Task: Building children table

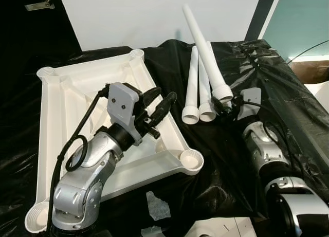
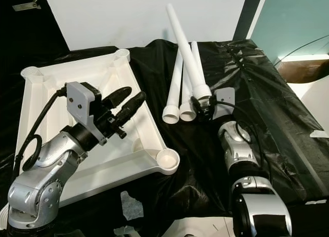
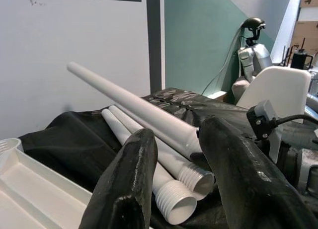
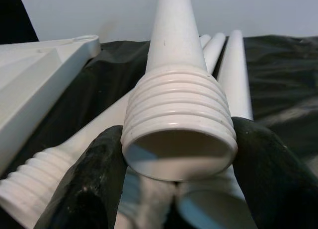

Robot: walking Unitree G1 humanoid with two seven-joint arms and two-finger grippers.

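At frame left, the inverted white tabletop (image 1: 61, 108) lies on black sheeting (image 1: 288, 108). Above its right rim the left pincer (image 1: 160, 104) hovers, fingers spread. Right of centre, the right pincer (image 1: 224, 104) pinches the threaded end of one raised leg (image 1: 205, 47), beside three lying legs (image 1: 198, 88).

Your left gripper (image 1: 160, 104) hovers mid-frame, fingers parted; your right gripper (image 1: 224, 106), center-right, seems clamped, though partly hidden.
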